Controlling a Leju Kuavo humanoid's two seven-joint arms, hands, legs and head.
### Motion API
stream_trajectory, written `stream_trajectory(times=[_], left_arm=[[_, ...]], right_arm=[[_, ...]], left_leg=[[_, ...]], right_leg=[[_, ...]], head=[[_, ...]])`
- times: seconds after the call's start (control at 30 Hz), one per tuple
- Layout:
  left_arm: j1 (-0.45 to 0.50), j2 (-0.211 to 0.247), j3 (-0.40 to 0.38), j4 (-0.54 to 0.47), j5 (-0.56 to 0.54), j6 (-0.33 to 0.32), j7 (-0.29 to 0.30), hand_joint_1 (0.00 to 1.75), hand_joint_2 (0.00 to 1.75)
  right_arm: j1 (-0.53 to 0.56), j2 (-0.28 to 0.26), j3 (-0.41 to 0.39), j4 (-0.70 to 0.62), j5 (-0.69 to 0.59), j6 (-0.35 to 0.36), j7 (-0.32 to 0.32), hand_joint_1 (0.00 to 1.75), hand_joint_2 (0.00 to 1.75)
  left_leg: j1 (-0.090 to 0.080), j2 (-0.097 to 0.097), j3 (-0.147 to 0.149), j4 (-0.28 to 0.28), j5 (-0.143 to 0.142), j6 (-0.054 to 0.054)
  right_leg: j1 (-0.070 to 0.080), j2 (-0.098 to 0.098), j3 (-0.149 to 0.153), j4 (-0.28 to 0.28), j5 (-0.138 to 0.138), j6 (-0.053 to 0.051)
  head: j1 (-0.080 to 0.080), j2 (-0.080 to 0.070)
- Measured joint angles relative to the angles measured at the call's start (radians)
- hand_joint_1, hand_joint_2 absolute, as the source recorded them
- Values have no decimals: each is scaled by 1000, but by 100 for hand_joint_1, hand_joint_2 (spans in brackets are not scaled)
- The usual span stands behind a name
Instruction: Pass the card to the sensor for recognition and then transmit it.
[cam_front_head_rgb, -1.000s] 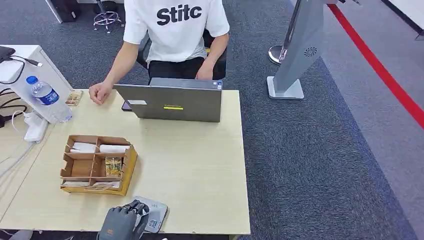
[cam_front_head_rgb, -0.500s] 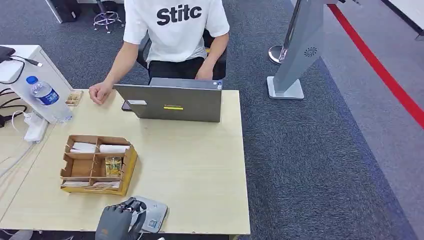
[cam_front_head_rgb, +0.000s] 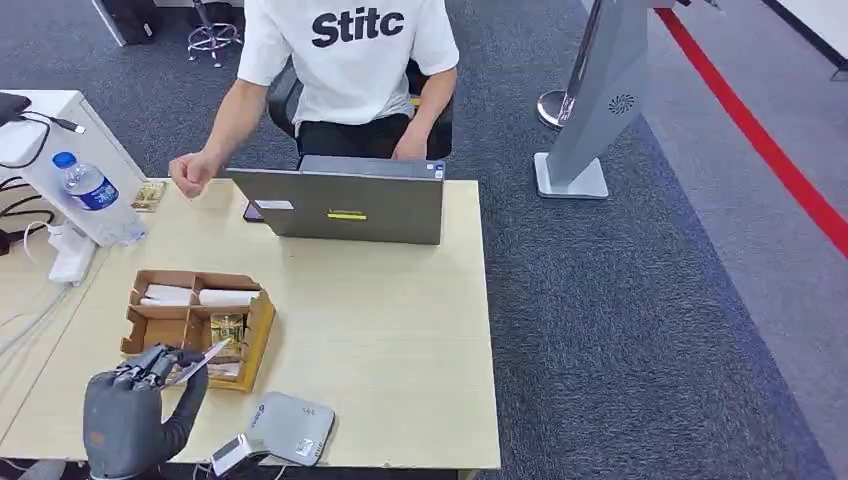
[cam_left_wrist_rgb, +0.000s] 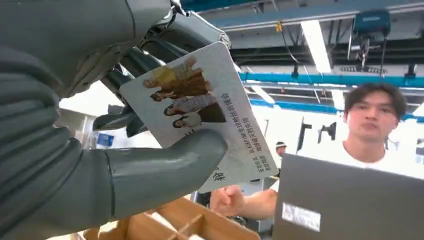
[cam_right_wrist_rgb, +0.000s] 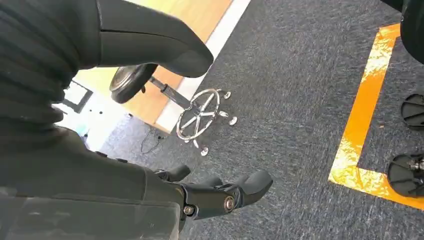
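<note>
My left hand is raised over the table's near left corner and pinches a white card between thumb and fingers. The card carries a picture of people and printed text; my left hand grips its left end. The grey card sensor lies on the table's front edge, to the right of the hand and apart from it. A person in a white T-shirt sits behind a grey laptop, one hand lifted above the table. My right hand hangs over the carpet, fingers apart, holding nothing.
A wooden organizer with compartments stands just beyond my left hand. A water bottle and cables sit at the far left. A grey kiosk stand rises on the carpet to the right. The table is bare right of the sensor.
My left hand has lifted off the sensor and swung left with the card, now held up near the organizer. The person's hand has risen from the table.
</note>
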Motion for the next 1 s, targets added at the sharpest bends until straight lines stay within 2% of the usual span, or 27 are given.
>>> stream_trajectory(times=[0.17, 0.27, 0.37, 0.47, 0.63, 0.8, 1.0], left_arm=[[-2, 6, 43, -20, -2, 6, 15, 175, 175], [-64, 59, 151, -17, 78, -89, -10, 175, 175], [-146, 100, 265, 19, 83, -156, -30, 175, 175], [-224, 147, 335, 89, 66, -189, -28, 175, 175], [-357, 242, 421, 255, 43, -232, 13, 175, 175], [-464, 331, 466, 431, 53, -243, 16, 175, 175], [-547, 397, 494, 586, 50, -246, 29, 175, 175]], right_arm=[[1, 0, 3, 0, 0, -2, -3, 0, 175], [4, -14, 17, 14, 0, -18, -10, 0, 175], [5, -32, 33, 44, 0, -43, -12, 0, 175], [5, -57, 50, 80, 0, -64, -14, 0, 175], [4, -98, 77, 150, 0, -103, -16, 0, 175], [3, -136, 97, 221, 0, -137, -16, 0, 175], [-5, -177, 111, 302, 0, -169, -14, 0, 175]], left_leg=[[0, 0, 0, 0, 0, 0], [1, 0, 0, 0, 2, -2], [1, -1, 1, 0, 3, -3], [2, -1, 0, 0, 4, -6], [2, 0, 0, 0, 4, -6], [2, 0, -1, 0, 4, -6], [2, 0, -1, 0, 4, -6]], right_leg=[[0, 0, -1, 0, 0, 0], [0, 0, -2, 0, 0, 0], [0, 0, -1, 1, 0, 0], [1, 0, -1, 2, 2, -2], [1, 1, -1, 2, 2, -3], [1, 1, -2, 3, 2, -3], [1, 1, -3, 3, 2, -3]], head=[[0, 0], [2, 0], [0, 0], [1, 0], [1, 0], [1, 0], [1, 0]])
